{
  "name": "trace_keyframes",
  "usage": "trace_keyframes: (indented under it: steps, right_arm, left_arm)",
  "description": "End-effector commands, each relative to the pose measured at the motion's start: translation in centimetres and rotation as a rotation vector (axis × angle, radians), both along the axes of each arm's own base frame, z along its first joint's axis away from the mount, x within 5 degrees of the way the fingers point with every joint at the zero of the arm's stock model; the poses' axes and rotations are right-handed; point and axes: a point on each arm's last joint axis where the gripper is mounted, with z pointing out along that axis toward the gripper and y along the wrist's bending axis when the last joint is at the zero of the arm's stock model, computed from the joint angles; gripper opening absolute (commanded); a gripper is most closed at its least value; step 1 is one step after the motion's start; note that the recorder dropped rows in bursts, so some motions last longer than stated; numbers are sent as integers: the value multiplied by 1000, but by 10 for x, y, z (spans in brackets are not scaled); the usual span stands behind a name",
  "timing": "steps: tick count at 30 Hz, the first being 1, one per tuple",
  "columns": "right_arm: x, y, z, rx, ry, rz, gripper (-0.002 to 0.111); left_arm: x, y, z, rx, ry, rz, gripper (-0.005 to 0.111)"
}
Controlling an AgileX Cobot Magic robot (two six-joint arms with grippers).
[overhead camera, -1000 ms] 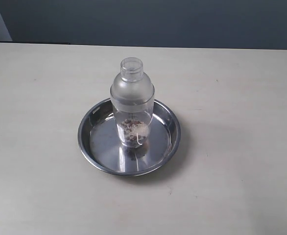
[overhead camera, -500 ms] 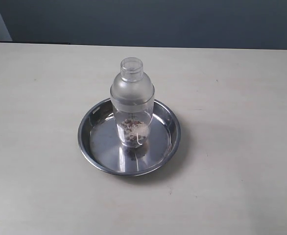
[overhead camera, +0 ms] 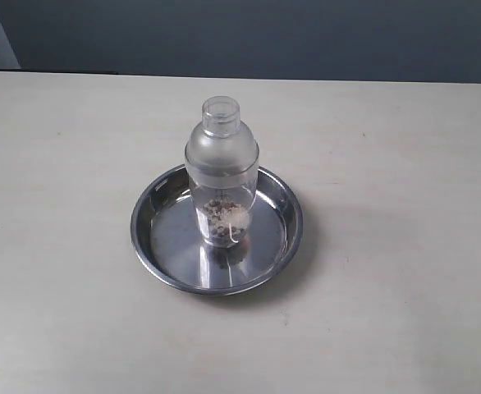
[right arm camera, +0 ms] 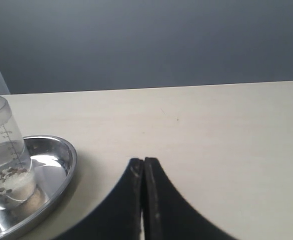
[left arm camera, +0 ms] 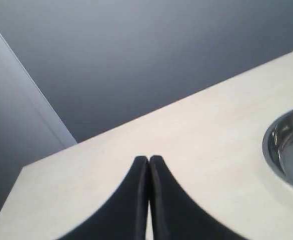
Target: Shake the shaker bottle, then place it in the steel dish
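Exterior view: shaker bottle stands upright in the steel dish on the desk, so placing looks done. Left wrist view: left fingers pressed together, empty, dish apart from them. Right wrist view: right fingers likewise, bottle well clear.

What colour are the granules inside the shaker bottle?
The granules in the shaker bottle are brown mixed with whitish bits; the exterior view shows them best.
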Motion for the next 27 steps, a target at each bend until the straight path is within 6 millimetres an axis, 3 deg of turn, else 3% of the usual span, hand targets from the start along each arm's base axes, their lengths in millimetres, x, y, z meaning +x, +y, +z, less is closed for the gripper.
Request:
trace_keyframes:
  steps: [1,4,9,13,27]
  right_arm:
    - [0,0,1,6,-12,-4,-1]
    - [0,0,1,7,-14,-4,-1]
    - [0,0,1,7,-16,-4,-1]
    - [0,0,1,7,-16,-4,-1]
    - [0,0,1,7,-16,-4,-1]
  left_arm:
    - [3,0,-50,45,197,-27,0]
    - [3,-1,-82,87,324,-84,0]
    - [11,-3,-78,96,142,-141,0]
    - [15,-3,-58,17,-80,-125,0]
    - [15,-4,-57,-35,-90,-126,0]
